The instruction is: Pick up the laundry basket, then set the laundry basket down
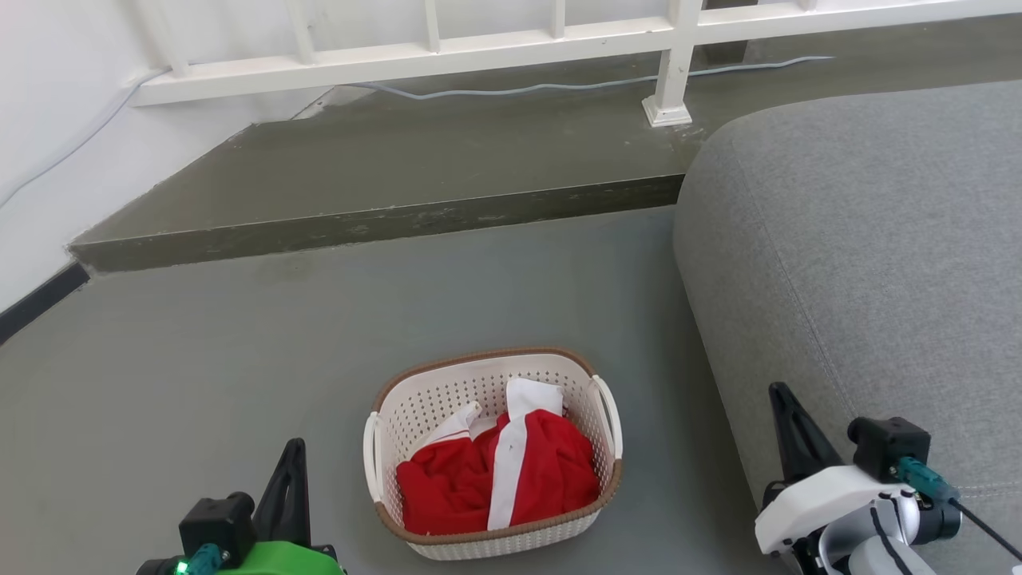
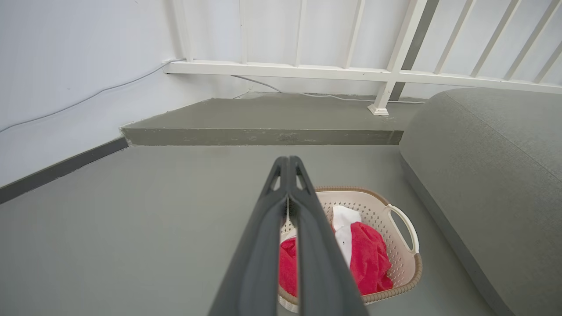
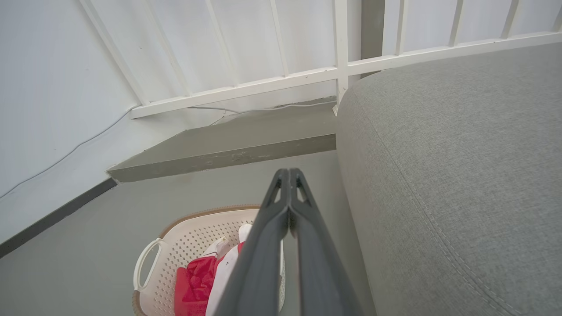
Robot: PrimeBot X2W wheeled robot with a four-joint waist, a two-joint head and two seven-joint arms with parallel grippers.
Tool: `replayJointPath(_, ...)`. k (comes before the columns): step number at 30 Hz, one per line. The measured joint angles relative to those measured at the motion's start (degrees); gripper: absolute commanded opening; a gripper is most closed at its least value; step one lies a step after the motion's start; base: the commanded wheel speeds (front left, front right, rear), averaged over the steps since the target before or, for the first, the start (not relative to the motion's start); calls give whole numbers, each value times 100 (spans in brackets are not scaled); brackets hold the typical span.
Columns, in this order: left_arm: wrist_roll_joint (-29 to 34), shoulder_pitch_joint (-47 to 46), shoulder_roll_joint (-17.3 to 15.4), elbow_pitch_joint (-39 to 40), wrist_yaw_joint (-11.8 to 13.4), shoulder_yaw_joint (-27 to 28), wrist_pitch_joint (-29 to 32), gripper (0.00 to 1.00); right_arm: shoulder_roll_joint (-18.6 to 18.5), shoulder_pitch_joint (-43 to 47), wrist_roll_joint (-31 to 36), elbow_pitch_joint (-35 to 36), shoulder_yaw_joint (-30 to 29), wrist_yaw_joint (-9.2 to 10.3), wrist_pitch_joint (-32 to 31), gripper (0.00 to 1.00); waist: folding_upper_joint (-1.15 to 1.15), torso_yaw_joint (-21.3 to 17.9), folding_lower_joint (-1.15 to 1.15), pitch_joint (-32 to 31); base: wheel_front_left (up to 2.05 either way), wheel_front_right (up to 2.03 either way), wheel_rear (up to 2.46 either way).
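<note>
Jaws pressed together and empty on both arms: left jaws low at the left of the laundry basket (image 1: 435, 399), right jaws off to its right by the grey sofa (image 1: 862, 263), neither touching it. Laundry basket sits upright on the grey floor (image 1: 200, 359) near the sofa, short of the raised step (image 1: 447, 160) — red-and-white garment (image 1: 551, 471) bundled inside.
</note>
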State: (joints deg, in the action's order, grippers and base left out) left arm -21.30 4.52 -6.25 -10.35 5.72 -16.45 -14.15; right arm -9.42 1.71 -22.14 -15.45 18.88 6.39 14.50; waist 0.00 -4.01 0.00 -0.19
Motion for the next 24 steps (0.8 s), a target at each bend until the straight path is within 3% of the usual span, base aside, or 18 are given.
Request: replayJointPath(24, -1851, -8, 93, 3, -292, 417, 425, 0, 170, -8, -1820, 66, -569, -302, -455, 0, 0, 105, 0, 13, 0, 0, 0)
